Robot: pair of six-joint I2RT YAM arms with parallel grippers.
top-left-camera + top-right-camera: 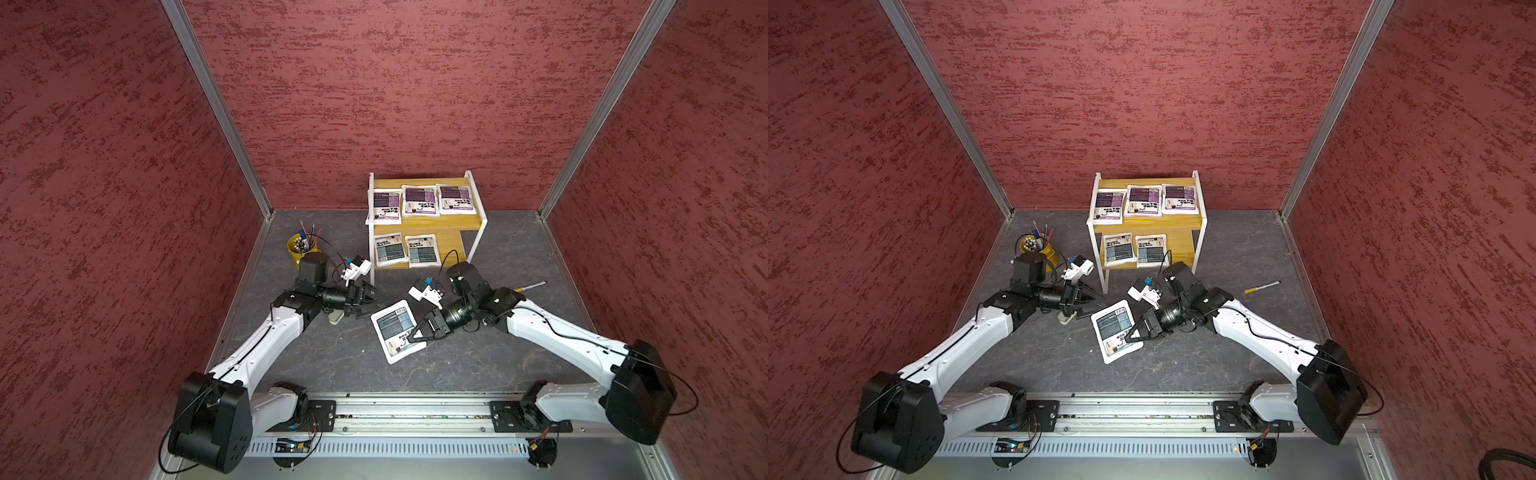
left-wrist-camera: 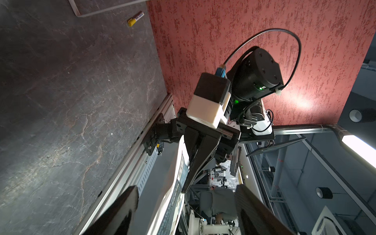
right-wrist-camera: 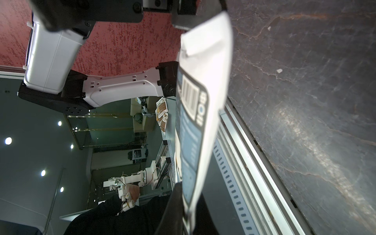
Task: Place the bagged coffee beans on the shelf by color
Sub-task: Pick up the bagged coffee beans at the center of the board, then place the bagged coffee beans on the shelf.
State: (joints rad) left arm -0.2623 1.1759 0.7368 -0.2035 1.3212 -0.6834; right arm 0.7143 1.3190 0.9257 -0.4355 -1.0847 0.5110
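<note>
The last grey-blue bag [image 1: 390, 326] is looking lifted clear of the counter [image 1: 324, 357]. Your right gripper [image 1: 415, 337] is pinching it by one edge, jaws pressed together on the pouch. The bag is sticking out ahead of that gripper, toward your left gripper [image 1: 372, 302], which is standing spread wide with nothing in it. In the left wrist view the bag's edge is showing between its fingers [image 2: 122, 213], though I cannot tell whether they are touching it. So this is looking like a hand-over of the sixth bag.

Beyond both grippers the shelf [image 1: 451, 245] is waiting. Three purple bags [image 1: 420, 200] are filling the upper board, and two grey-blue bags [image 1: 390, 249] are lying on the lower one. Your next move is closing the left gripper on the bag and letting go with the right; then the shelf is calling for a low, flat reach under the upper board to set this bag beside those two. Little bare board is showing there, so you'll be needing to keep the bag level and clear of the white frame.
</note>
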